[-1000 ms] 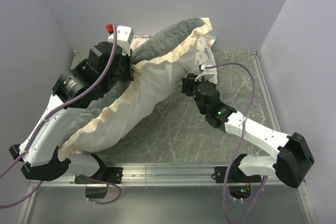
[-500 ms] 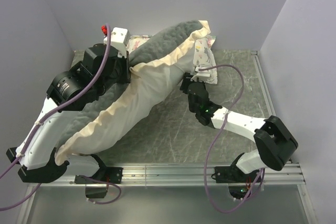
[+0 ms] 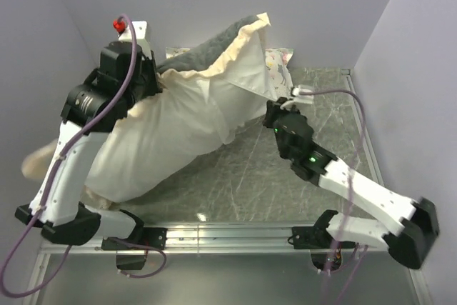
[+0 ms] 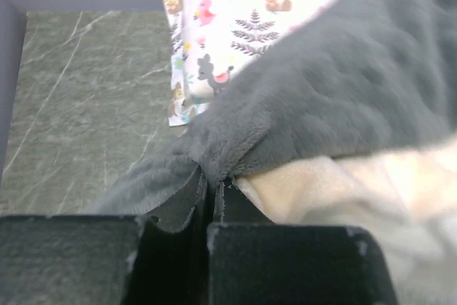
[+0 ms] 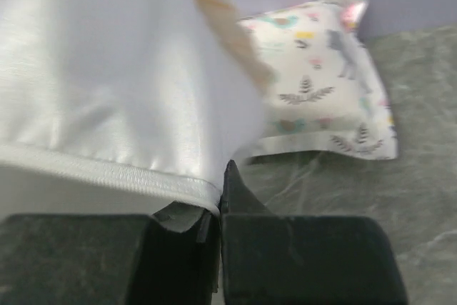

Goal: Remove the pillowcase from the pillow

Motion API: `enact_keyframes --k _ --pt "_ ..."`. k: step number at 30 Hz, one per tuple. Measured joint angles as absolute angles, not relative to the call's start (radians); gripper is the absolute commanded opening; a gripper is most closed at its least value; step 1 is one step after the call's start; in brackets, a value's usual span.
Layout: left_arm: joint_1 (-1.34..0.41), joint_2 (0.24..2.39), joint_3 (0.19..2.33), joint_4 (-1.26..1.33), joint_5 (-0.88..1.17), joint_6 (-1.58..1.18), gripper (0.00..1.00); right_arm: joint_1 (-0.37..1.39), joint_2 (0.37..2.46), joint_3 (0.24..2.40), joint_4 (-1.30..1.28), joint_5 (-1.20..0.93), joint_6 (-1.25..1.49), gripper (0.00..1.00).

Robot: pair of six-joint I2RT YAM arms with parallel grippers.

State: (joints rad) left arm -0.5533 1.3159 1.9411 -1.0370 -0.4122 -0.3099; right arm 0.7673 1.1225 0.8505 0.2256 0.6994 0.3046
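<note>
The pillowcase (image 3: 207, 49), dark grey plush with a cream frill, is held up at the back left. My left gripper (image 3: 158, 80) is shut on it; in the left wrist view the grey plush (image 4: 321, 98) is pinched between the fingertips (image 4: 212, 185), with cream fabric to the right. The case's white back (image 3: 171, 141) slopes down below the frill toward the near left. At its right corner, my right gripper (image 3: 271, 113) is shut on the hem, as the right wrist view shows.
A small animal-and-tree print pillow (image 3: 277, 69) lies against the back wall, behind the right gripper. Walls close in on the left, back and right. A metal rail (image 3: 228, 233) runs along the near edge of the grey marbled table (image 3: 250, 169).
The left arm has pulled the pillowcase to the left, showing much more of its white back. The right gripper has shut on the hem of the case's white back.
</note>
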Motion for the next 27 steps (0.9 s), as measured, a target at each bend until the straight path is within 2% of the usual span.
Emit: enact_keyframes --k 4,6,12,15,16,18,19,22,27 --pt "-0.400 1.466 2.041 -1.038 -0.310 -0.328 0.00 0.852 0.928 0.854 0.074 0.606 0.377 0.00" --pt "-0.357 1.583 2.130 -1.036 -0.260 -0.335 0.01 0.886 0.894 0.871 -0.001 0.548 0.408 0.00" --pt "-0.291 1.842 2.201 -0.981 -0.160 -0.362 0.01 0.892 1.005 0.891 -0.130 0.410 0.455 0.00" --pt "-0.270 1.925 2.201 -0.957 -0.137 -0.366 0.14 0.871 1.113 0.908 -0.179 0.330 0.457 0.00" --pt "-0.264 1.942 2.204 -0.957 -0.136 -0.366 0.34 0.863 1.146 0.918 -0.193 0.303 0.461 0.00" --pt "-0.248 1.975 2.216 -0.949 -0.139 -0.371 0.53 0.846 1.200 0.944 -0.210 0.252 0.466 0.00" --pt "-0.239 1.983 2.225 -0.938 -0.139 -0.378 0.67 0.835 1.224 0.961 -0.215 0.223 0.469 0.00" --pt "-0.218 1.981 2.241 -0.892 -0.134 -0.396 0.76 0.775 1.282 1.023 -0.218 0.137 0.480 0.00" --pt "-0.253 1.859 2.141 -0.782 -0.152 -0.404 0.78 0.665 1.360 1.078 -0.190 0.035 0.500 0.00"
